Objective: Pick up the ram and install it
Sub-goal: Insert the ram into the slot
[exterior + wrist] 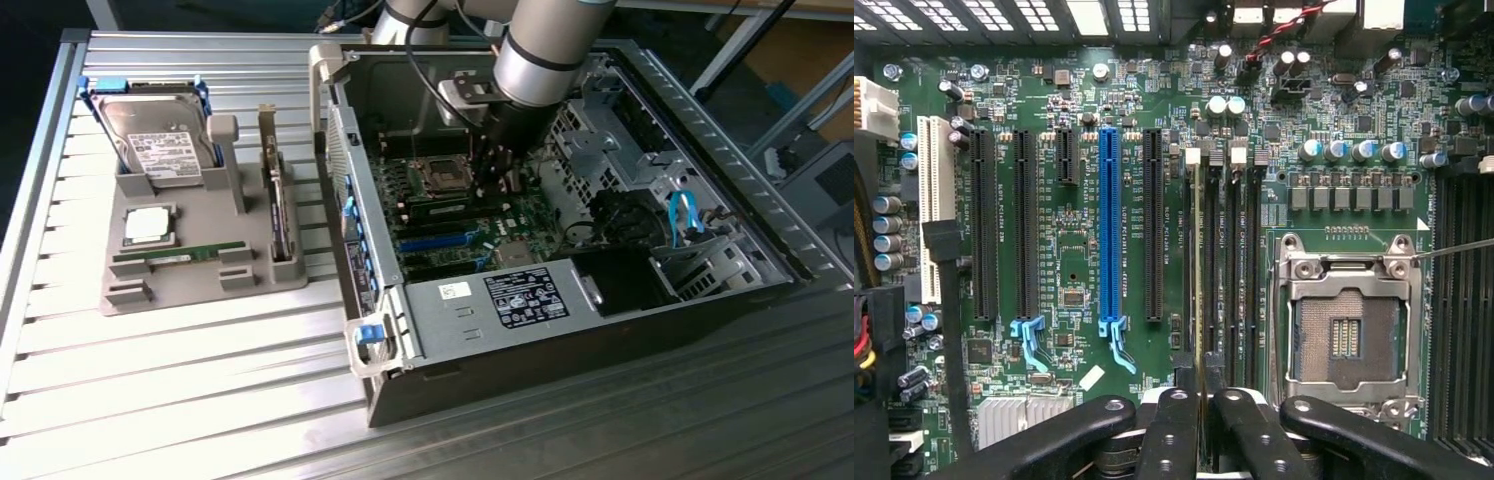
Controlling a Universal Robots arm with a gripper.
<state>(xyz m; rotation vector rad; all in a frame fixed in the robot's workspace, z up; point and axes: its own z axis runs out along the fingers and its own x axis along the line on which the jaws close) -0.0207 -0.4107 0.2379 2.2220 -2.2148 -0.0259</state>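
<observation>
The ram [1199, 280] is seen from its thin edge in the wrist view. It looks like a long, thin gold line. It stands in line with the first of the memory slots [1239, 260], between those slots and a long black slot [1153, 225]. I cannot tell if it is pushed all the way in.

The gripper [1203, 395] holds one end of the ram. Its two black fingers [1172, 430] are close together, with the ram pinched between them.

The slots sit on a green board [1074, 230]. A blue slot [1110, 230] is just past the black one. On the other side of the memory slots is a square silver socket [1349, 335] with its middle open.

In the exterior view the gripper [497, 185] reaches down into the open case [561, 330], near the middle of the frame. The arm [547, 50] comes in from the top.

At the exterior view's left, close beside the case, is a gray tray [200, 290]. It holds a hard drive [160, 140] at its far end, then a silver chip [147, 225], and a green stick [180, 258] lying flat near its front. The case and tray stand on a ribbed metal table [200, 400].
</observation>
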